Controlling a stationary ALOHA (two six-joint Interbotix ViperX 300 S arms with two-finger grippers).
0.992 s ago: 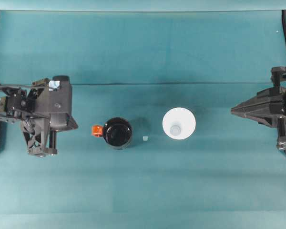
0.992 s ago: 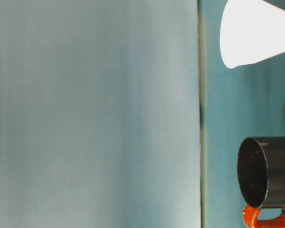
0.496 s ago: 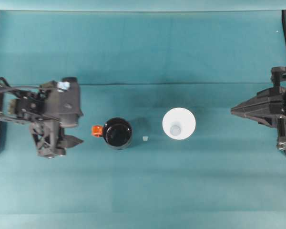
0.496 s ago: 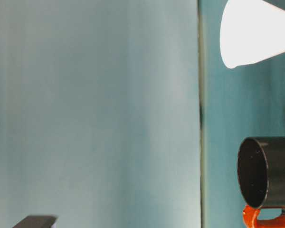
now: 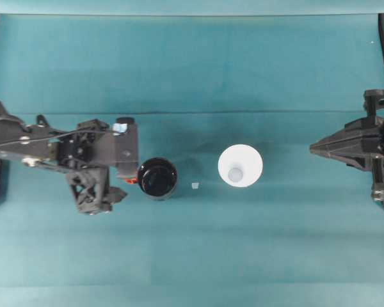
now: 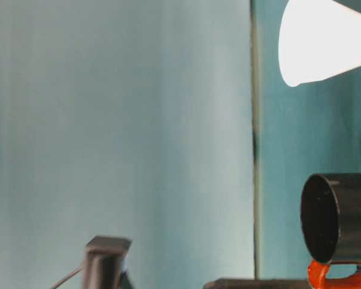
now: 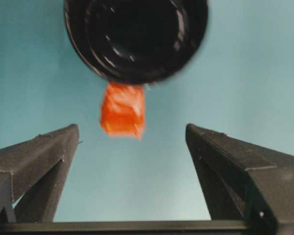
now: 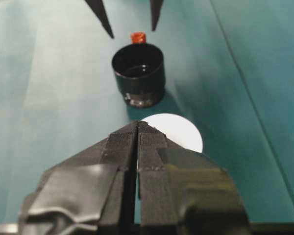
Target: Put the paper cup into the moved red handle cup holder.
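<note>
Paper cup [image 5: 240,165] upright mid-table, right of red handle cup holder [image 5: 157,178]; handle mostly hidden overhead beneath spread left gripper [image 7: 132,134]. Right gripper [image 8: 137,126] pressed together. No legible writing.

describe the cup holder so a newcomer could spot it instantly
On the teal table, look left of centre, just ahead of the open left claw. The red handle cup holder is glossy black with an orange-red tab, unlike the white paper cup beside it.
</note>
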